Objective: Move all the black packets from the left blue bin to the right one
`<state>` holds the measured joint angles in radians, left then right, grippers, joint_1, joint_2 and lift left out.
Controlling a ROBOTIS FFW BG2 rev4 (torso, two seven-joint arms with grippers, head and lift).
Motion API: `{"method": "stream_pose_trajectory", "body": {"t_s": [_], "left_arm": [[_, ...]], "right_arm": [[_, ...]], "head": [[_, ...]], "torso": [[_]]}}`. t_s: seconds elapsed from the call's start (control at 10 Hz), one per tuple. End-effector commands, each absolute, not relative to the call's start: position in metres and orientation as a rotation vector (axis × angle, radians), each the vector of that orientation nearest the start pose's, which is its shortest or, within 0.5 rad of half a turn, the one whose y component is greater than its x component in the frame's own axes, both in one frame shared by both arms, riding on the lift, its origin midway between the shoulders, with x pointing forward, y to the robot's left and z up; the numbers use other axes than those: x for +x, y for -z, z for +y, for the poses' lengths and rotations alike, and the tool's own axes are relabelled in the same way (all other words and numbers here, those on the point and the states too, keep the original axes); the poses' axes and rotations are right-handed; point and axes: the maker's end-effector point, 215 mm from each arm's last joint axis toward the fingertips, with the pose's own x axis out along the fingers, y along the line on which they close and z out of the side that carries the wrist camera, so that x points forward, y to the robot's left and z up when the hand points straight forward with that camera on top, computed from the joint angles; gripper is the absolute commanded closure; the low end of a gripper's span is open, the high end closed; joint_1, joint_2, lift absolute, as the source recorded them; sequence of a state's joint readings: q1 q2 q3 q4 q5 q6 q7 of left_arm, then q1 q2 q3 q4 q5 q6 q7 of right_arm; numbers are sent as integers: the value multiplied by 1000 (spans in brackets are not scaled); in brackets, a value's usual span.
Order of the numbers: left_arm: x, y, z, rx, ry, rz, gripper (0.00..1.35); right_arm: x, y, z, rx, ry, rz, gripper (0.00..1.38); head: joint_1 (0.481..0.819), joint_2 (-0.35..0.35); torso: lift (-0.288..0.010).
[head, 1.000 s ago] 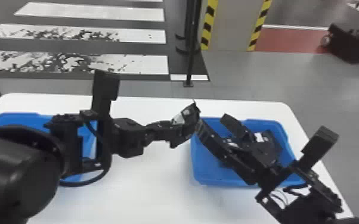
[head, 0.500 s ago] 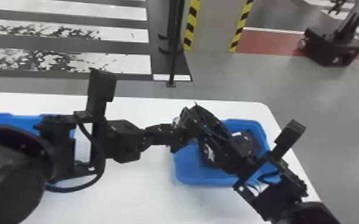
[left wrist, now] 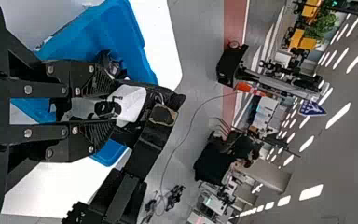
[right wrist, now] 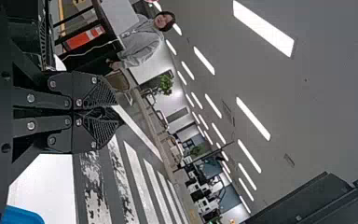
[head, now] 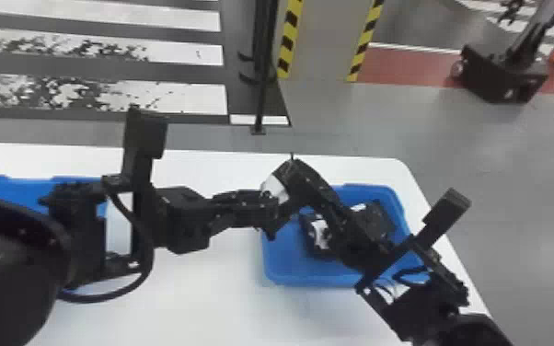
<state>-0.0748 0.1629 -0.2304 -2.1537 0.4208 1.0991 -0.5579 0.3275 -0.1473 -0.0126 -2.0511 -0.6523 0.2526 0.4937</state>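
While the left gripper (head: 269,204) clasped a black packet (head: 274,187), the right gripper (head: 293,171) closed on it too, near the right blue bin (head: 290,271).

The white table (head: 188,303) carries the blue left bin (head: 11,189), partly hidden, and, well apart, the blue right bin (head: 299,277), near one edge.

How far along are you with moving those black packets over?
Partway, it seems. Done: black packets with white patches already lie in the right bin. In hand: another packet is up where the left gripper and right gripper meet. Left: that one, plus any in the left bin, whose inside is mostly hidden.
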Motion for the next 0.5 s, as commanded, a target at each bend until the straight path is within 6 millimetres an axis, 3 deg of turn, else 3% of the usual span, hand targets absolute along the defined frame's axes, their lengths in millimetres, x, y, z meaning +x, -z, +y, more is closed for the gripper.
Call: {"method": "stream_pose_trajectory", "body": {"t_s": [0.0,0.1,0.3,0.4], "left_arm": [[440,290,-16,-245,1006,479,268],[440,291,2,-274,966,453,75],[435,303,45,-318,860,406,150],[425,315,68,-337,801,416,151]], "right_arm": [[466,264,-136,512,-623,-21,1283],[475,262,-154,493,-593,-34,1283],[495,268,-197,451,-516,-40,1283],[504,281,-219,436,-474,-22,1283]], "head": [[695,-192],[695,-190],[695,-186],[695,-183]], "torso": [[-150],[-150],[-150],[-150]]}}
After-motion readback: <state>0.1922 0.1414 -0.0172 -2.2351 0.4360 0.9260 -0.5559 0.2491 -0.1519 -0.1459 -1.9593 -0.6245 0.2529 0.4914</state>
